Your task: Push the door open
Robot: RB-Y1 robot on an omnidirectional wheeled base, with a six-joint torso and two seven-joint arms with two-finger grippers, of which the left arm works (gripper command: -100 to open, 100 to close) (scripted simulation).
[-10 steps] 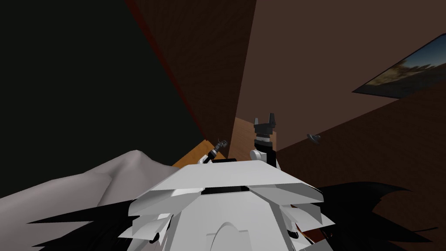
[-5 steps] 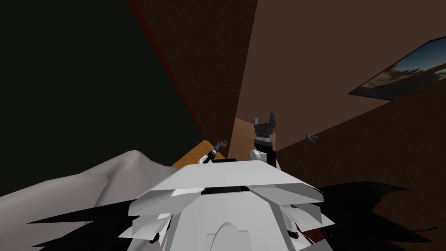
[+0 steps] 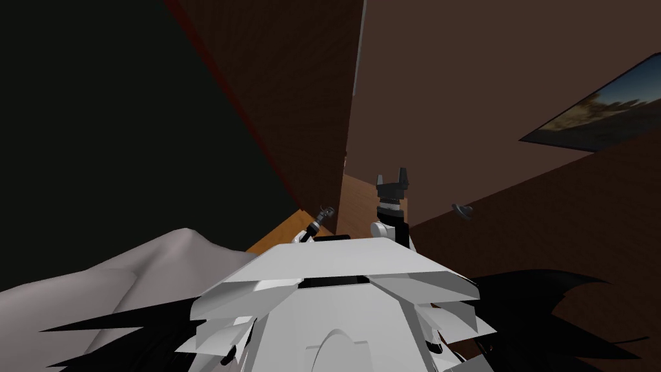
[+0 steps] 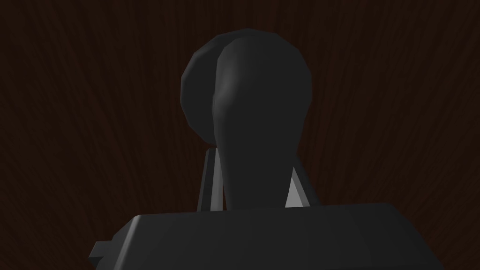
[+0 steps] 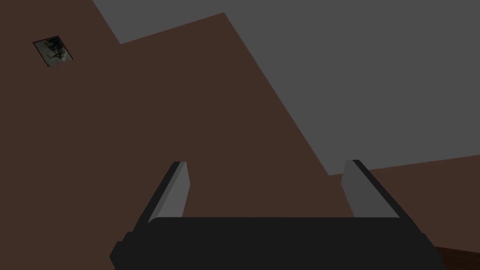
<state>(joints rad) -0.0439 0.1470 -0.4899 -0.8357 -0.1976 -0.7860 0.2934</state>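
The dark brown wooden door [image 3: 290, 97] stands ahead, slightly left, with a red strip down its left side. In the head view my left gripper [image 3: 326, 212] is small and low, right at the door's foot. The left wrist view has the door [image 4: 93, 117] as its backdrop, and my left gripper [image 4: 253, 159] is shut on a dark rounded door handle [image 4: 253, 93], its fingers [image 4: 294, 192] pressing the handle's sides. My right gripper [image 3: 394, 177] is raised beside the door's edge. It stands open [image 5: 265, 187] with nothing between its fingers.
A black area [image 3: 97, 129] lies left of the door. A brown wall [image 3: 484, 97] with a framed picture [image 3: 600, 110] is to the right. Below it is a dark wood surface with a small dark handle [image 3: 461, 210]. Orange wood floor [image 3: 284, 229] and a grey shape [image 3: 129, 271] lie low left.
The door's right edge and its red strip have shifted left, and a thin light line now shows along that edge. My left gripper moved slightly left with the handle. The right arm is unchanged.
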